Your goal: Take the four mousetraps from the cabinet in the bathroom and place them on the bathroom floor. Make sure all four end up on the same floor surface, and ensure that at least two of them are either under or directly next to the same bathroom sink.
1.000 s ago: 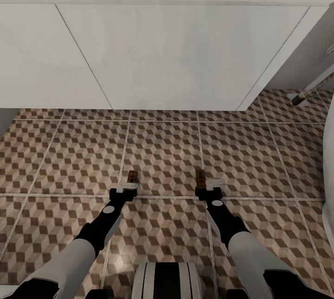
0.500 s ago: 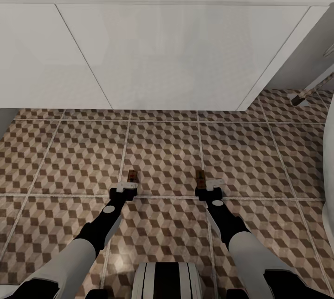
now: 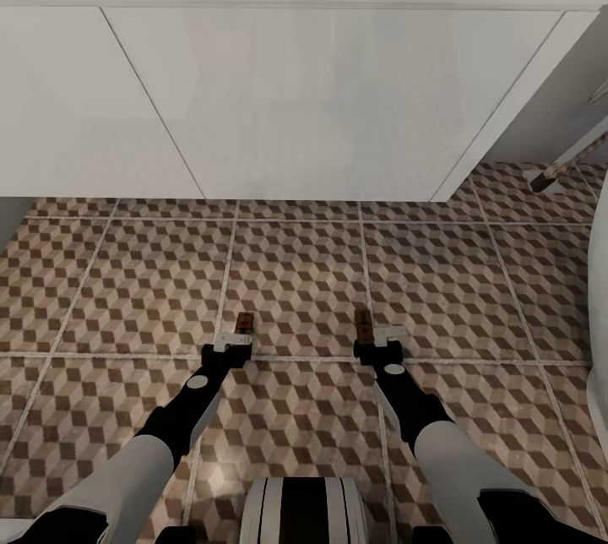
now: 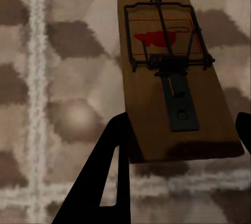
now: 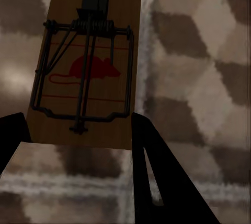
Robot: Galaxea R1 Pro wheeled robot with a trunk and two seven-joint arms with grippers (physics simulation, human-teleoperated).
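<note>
Change: both grippers and their traps have moved slightly inward.
Traps: tan boards, dark wire, red mouse mark.
Left gripper [image 3: 231, 344]: clamped on left trap [image 4: 170, 78], low over floor [image 3: 295, 274].
Right gripper [image 3: 378, 340]: clamped on right trap [image 5: 91, 62], before sink [image 3: 295, 105].

White bathtub edge [image 3: 599, 274], mop-like handle [image 3: 574, 160].

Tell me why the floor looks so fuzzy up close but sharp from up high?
In both wrist views the cube-patterned tiled floor is blurry and blocky, while the tan wooden mousetrap with its red mouse mark looks crisp. In the head view the tiles stay sharp, with a soft pale glare patch near the robot's trunk.
</note>
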